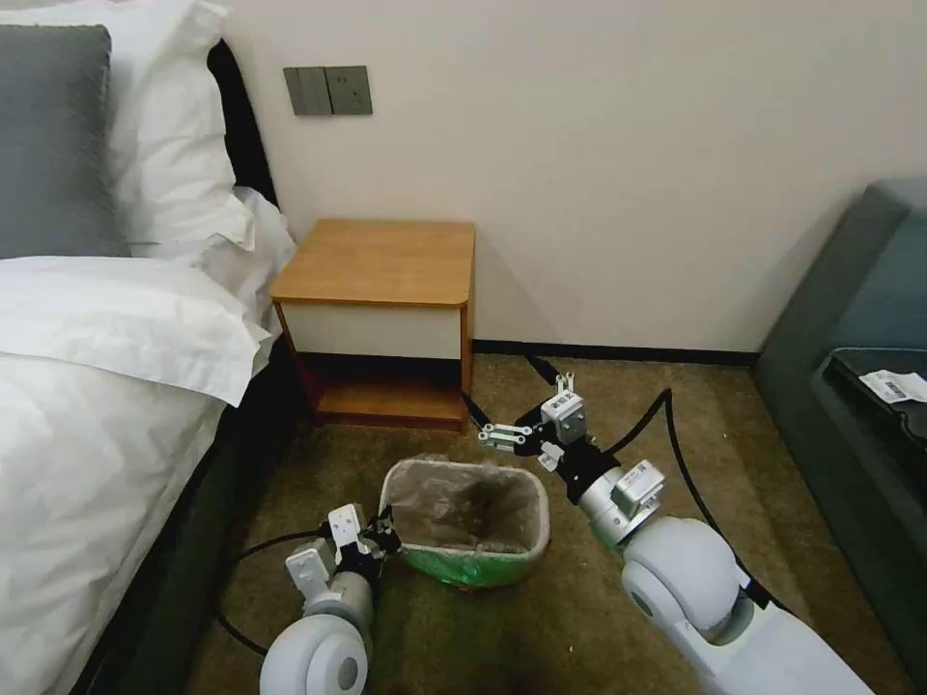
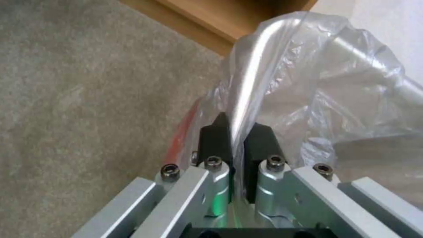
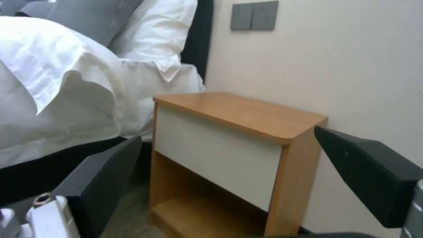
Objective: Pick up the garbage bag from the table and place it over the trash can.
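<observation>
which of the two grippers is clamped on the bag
The left gripper: its black pads pinch the garbage bag at the trash can rim. The right gripper is open with nothing between its fingers, facing the table.

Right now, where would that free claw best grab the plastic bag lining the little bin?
Probably the loose crinkled edge of the garbage bag at the far side of the trash can, coming from above. The plastic stands up there, the left claw already pinches the near-left edge, and the open right claw hovers beside it.
</observation>
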Tool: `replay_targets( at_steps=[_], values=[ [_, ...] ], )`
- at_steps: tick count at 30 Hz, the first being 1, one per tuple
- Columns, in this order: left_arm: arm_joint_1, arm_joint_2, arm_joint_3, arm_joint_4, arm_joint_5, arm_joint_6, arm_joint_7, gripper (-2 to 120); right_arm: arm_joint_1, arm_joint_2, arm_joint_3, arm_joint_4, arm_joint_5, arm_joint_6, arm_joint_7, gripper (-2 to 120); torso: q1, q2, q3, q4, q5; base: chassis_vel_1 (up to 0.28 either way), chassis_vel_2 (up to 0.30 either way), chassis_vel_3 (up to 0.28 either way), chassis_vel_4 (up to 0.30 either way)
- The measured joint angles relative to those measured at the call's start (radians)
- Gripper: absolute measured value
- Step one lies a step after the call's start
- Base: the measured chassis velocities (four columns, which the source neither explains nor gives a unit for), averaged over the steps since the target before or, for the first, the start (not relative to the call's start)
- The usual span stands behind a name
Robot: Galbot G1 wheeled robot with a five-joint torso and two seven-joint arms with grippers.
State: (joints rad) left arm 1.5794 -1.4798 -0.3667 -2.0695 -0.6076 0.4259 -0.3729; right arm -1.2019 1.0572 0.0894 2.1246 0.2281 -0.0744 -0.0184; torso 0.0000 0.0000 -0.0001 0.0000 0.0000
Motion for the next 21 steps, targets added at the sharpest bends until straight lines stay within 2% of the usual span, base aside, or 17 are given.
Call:
replay_targets(
  at_steps=[8,11,13,16,17,21],
  values=[
    [-0.003,0.000,-0.001,0.010,0.002,-0.009,0.013,5,0.000,0.006,0.000,-0.003,-0.003,0.004,-0.002,100,0.000,0.000,0.000,0.0000,0.0000,0.000,0.000,0.000,0.000],
    [-0.001,0.002,-0.001,0.008,0.012,-0.014,0.022,19,0.001,0.004,0.002,-0.003,-0.003,0.004,-0.003,100,0.000,0.000,0.000,-0.0001,-0.0001,0.000,0.000,0.000,0.000],
    [0.001,0.002,0.000,0.003,0.014,-0.015,0.023,23,0.002,0.005,0.002,-0.003,-0.003,0.004,-0.004,100,0.000,0.000,0.000,-0.0001,-0.0001,0.000,0.000,0.000,0.000],
    [0.009,0.003,0.000,-0.017,0.023,-0.017,0.027,36,0.003,0.009,0.001,-0.005,-0.003,0.004,-0.006,100,0.000,0.000,0.000,-0.0001,-0.0001,0.000,0.000,0.000,0.000],
    [0.009,0.003,0.000,-0.017,0.023,-0.017,0.027,36,0.003,0.009,0.001,-0.005,-0.003,0.004,-0.006,100,0.000,0.000,0.000,-0.0001,-0.0001,0.000,0.000,0.000,0.000],
    [0.022,0.005,-0.003,-0.045,0.029,-0.018,0.031,56,0.012,0.013,-0.002,-0.012,-0.003,0.004,-0.007,100,0.000,0.000,0.000,-0.0001,-0.0001,0.000,0.000,0.000,0.000]
  ],
)
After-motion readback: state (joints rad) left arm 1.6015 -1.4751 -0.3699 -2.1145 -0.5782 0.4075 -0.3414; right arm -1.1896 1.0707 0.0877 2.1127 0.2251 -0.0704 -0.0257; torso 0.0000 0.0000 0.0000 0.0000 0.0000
